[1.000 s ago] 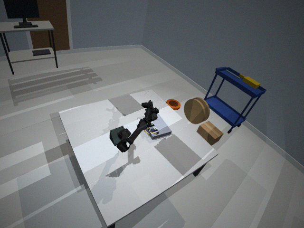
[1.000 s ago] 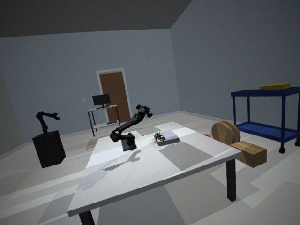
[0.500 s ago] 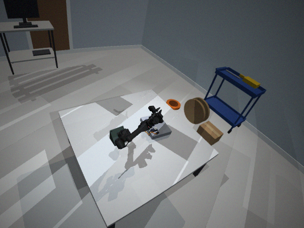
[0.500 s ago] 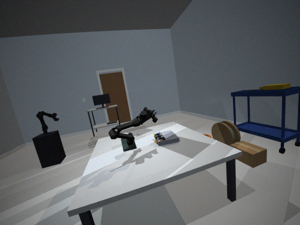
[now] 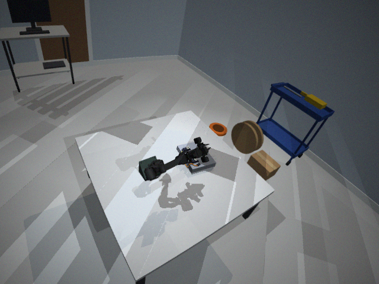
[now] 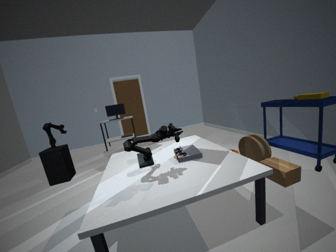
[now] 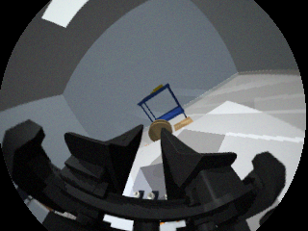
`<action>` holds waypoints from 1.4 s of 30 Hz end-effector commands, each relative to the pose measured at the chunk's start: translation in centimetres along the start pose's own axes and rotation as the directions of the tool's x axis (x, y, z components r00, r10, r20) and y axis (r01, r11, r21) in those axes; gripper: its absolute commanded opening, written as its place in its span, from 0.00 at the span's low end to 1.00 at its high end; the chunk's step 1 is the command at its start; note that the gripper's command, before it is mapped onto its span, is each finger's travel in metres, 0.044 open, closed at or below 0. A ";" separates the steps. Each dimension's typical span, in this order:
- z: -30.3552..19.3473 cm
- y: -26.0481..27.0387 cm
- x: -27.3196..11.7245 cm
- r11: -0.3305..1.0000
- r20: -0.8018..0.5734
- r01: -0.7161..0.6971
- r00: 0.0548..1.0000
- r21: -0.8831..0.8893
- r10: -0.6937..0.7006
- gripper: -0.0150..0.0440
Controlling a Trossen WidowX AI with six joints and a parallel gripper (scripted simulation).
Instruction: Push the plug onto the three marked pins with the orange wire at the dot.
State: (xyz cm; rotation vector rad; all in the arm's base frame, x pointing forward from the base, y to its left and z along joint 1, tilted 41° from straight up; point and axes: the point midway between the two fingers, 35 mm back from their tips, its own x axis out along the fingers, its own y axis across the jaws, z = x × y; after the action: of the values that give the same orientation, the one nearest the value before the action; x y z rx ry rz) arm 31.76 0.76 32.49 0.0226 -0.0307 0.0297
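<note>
My gripper [image 5: 208, 148] [image 6: 181, 130] [image 7: 152, 129] is open, its fingers part-way apart with nothing between them. It hangs above the grey holder [image 5: 204, 167] [image 6: 193, 153] [image 7: 152, 174] and points outward past it, roughly level. Dark blue servo bodies with small white tops sit at the holder's side facing the arm base. Orange wire [image 5: 192, 165] [image 6: 176, 157] shows beside them. The arm covers part of the holder in the top view, and the fingers cover much of it in the wrist view. The plug, the pins and the coloured band are too small or hidden to make out.
The white table [image 5: 183, 235] [image 6: 151, 198] carries the arm's dark green base block [image 5: 148, 160] [image 6: 145, 163]. Beyond the table's edge are a cardboard box [image 5: 263, 164] [image 6: 283, 171], a brown spool [image 5: 244, 137] [image 6: 251, 147] [image 7: 160, 131], an orange ring and a blue cart.
</note>
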 end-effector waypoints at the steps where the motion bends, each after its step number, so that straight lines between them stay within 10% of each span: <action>1: -1.2 -1.1 1.0 0.998 -0.076 0.057 0.995 -0.022 -0.059 0.45; 18: -9.0 -4.1 4.6 0.961 -0.545 0.210 0.791 -0.181 -0.276 0.45; 42: -16.8 -7.8 3.5 0.823 -0.803 0.064 0.186 -0.564 -0.566 0.45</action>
State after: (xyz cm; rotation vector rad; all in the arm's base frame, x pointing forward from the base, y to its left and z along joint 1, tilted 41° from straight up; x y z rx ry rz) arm 36.37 -6.05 16.43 -0.3775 1.1853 -0.4128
